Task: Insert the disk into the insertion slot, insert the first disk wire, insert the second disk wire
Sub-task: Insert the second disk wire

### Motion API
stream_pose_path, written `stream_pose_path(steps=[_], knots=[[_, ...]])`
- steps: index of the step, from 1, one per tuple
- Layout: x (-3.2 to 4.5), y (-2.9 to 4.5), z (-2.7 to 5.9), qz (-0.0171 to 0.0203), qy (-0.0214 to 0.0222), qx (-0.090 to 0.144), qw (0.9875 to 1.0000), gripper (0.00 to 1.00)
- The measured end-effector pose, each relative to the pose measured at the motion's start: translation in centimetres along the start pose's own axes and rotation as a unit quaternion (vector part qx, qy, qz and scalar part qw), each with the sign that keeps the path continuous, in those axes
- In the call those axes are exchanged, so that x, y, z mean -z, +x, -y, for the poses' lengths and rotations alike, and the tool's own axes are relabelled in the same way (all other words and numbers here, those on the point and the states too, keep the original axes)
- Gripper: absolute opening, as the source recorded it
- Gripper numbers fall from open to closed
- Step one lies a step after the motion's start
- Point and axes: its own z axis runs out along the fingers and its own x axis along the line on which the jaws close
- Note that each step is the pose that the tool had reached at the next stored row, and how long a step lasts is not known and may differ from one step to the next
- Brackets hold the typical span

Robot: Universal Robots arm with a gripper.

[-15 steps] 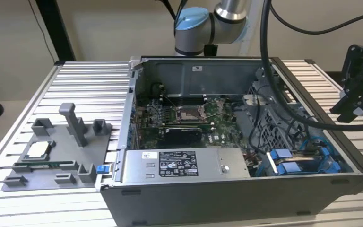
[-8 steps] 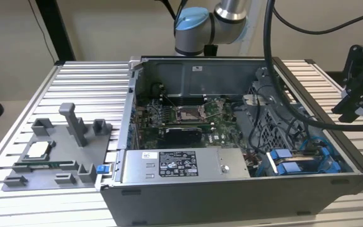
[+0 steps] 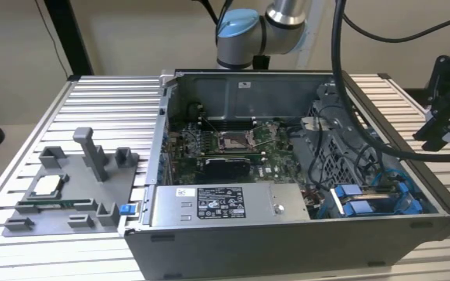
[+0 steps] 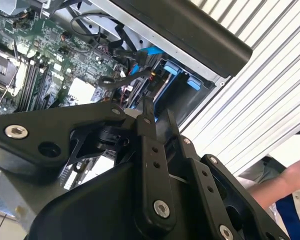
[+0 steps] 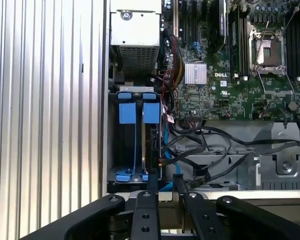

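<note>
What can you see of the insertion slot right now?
The insertion slot is a narrow grey sheet-metal bay at the edge of the case, beside the motherboard. Two bright blue plastic tabs sit at one end, smaller blue clips at the other. Black and blue cables run along one side. Its inside is dark; contents unclear.

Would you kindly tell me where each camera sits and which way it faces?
Exterior view: off the arm, raised, looking down into the open PC case; the arm rises behind it, the claw hangs at the exterior view's right.
First wrist view: on the wrist, looking straight down past the claw at the insertion slot and motherboard.
Second wrist view: on the wrist, looking obliquely past the claw at the insertion slot.
Both wrist views share the claw, the insertion slot and motherboard.
</note>
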Motion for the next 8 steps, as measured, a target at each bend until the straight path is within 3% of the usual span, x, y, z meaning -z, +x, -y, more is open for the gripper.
stream_pose_path(steps=[3, 8], knots=[[-0.19, -0.18, 0.03, -0.0001, 0.0003, 0.001, 1.0000, 1.00], [-0.83, -0.24, 0.12, -0.0016, 0.0071, 0.013, 0.9999, 1.00]])
